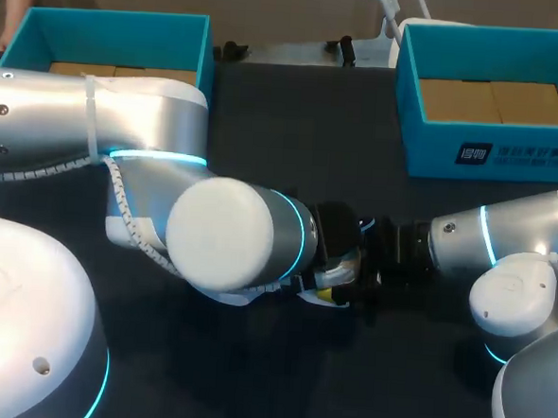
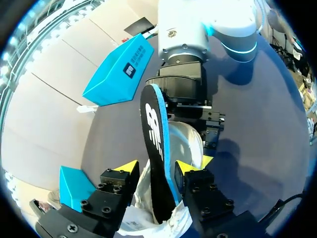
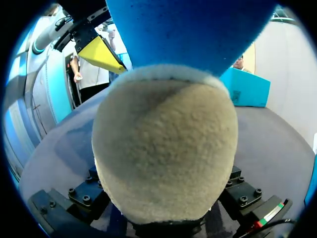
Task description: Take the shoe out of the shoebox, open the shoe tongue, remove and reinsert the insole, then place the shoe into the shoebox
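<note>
A white shoe (image 2: 187,144) lies on the dark table between my two arms. Its fuzzy beige end (image 3: 163,144) fills the right wrist view, wedged between the fingers of my right gripper (image 1: 382,256), which is shut on the shoe. A black insole (image 2: 152,134) with a blue edge stands up out of the shoe. My left gripper (image 2: 159,166) straddles the insole, one yellow fingertip (image 2: 190,167) against its blue edge and the other a small gap away. In the right wrist view the insole's blue underside (image 3: 188,29) rises above the shoe, beside a yellow fingertip (image 3: 101,54) of the left gripper.
Two open blue shoeboxes stand at the table's far side, one at the back left (image 1: 110,30) and one at the back right (image 1: 496,151). My left arm's large elbow (image 1: 225,234) covers the middle of the table and hides most of the shoe.
</note>
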`<state>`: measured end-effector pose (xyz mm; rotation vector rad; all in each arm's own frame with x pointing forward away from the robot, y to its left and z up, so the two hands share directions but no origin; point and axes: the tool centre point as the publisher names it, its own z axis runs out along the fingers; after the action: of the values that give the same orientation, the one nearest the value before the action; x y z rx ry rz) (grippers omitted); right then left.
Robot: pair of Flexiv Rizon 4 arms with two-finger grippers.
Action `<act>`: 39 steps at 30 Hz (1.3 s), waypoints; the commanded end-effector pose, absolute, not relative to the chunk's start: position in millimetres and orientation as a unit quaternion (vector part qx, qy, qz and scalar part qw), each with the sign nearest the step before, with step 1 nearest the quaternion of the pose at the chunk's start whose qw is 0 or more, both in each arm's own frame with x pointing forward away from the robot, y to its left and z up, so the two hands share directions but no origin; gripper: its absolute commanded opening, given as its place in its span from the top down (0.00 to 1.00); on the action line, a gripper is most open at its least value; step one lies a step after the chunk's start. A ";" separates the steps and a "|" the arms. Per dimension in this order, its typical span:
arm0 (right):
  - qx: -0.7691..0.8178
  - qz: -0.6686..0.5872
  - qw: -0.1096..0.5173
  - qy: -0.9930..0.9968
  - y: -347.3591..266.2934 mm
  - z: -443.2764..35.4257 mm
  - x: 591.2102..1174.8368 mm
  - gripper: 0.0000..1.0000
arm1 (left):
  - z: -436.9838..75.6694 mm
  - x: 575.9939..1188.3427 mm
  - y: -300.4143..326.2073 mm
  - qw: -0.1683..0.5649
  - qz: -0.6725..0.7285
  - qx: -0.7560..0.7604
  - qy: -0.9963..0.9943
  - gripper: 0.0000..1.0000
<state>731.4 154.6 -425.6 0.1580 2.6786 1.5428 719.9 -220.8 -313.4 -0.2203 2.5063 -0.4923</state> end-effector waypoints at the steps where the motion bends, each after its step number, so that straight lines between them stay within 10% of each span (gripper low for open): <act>1: 0.052 0.497 0.023 0.866 159.7 -430.9 731.7 1.00 | -318.3 715.8 -225.0 0.307 -0.181 -0.091 0.930 0.60; 12: 0.052 0.497 0.023 0.866 159.7 -430.9 731.7 1.00 | -325.1 721.9 -226.4 0.305 -0.193 -0.111 0.926 0.67; 25: 0.052 0.497 0.023 0.866 159.7 -430.9 731.7 1.00 | -330.7 726.6 -228.2 0.312 -0.210 -0.116 0.919 1.00; 39: 0.052 0.497 0.023 0.866 159.7 -430.9 731.7 1.00 | -302.7 724.3 -224.0 0.296 -0.238 -0.105 0.919 1.00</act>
<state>731.5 154.6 -425.6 0.1581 2.6786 1.5428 723.2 -235.0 -317.0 -0.2872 2.4282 -0.6230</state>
